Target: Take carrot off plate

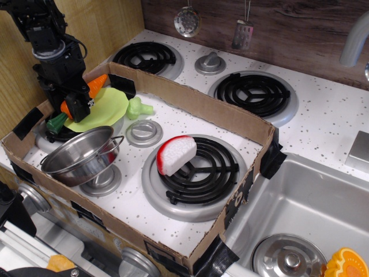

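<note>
The hand [79,99], black and at the upper left of the frame, is clenched around the carrot [86,95], gripping it about midway along its length. The carrot lies tilted, its orange tip [99,81] pointing up and right past the hand and its dark green stem end [56,122] low and to the left. It sits over the left edge of the plate [104,108]; whether it touches the plate cannot be told. The lime-green plate rests tilted at the far left, inside a cardboard frame [196,105] that rings part of the toy stove desk [323,115]. Just below the plate stands a shiny steel bowl [81,154]. A small light-green toy piece [136,107] lies just right of the plate. Near the middle, a red-and-white rounded toy food [176,154] rests on a black coil burner [199,167]. An orange fruit slice [347,263] shows at the lower right corner, inside the sink [305,202].
</note>
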Controlling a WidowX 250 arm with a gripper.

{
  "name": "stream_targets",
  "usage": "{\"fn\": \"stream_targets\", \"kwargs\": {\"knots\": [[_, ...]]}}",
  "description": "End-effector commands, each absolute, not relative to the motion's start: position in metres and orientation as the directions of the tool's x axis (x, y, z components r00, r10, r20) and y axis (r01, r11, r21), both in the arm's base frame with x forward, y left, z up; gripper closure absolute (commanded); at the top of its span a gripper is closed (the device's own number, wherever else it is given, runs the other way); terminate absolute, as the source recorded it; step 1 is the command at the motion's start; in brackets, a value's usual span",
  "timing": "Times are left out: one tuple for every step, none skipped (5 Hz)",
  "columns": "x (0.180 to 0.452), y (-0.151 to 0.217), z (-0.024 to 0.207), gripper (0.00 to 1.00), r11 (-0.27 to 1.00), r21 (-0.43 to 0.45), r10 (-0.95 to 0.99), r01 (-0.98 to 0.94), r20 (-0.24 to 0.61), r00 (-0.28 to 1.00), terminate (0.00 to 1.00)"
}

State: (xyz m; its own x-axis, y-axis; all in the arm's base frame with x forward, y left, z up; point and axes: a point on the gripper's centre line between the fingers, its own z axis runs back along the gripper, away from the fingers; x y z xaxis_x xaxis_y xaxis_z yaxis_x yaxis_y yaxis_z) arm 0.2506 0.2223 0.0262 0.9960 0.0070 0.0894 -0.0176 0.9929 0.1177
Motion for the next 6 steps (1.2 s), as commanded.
{"fn": "stream_targets", "kwargs": {"knots": [[0.247,0.218,0.081,1.00,0.972,0.225,0.037,-0.068,0.141,0.989,0.00],[0.243,0.200,0.106,1.00,0.968,0.232,0.062,-0.095,0.148,0.987,0.00],[0.238,0.177,0.118,1.00,0.972,0.215,0.057,-0.091,0.159,0.986,0.00],[0.235,0.141,0.121,1.00,0.984,0.142,0.089,-0.107,0.127,0.988,0.00],[0.232,0.100,0.127,1.00,0.987,0.116,0.092,-0.107,0.126,0.988,0.00],[0.230,0.061,0.132,1.00,0.992,0.040,0.116,-0.121,0.097,0.988,0.00]]}}
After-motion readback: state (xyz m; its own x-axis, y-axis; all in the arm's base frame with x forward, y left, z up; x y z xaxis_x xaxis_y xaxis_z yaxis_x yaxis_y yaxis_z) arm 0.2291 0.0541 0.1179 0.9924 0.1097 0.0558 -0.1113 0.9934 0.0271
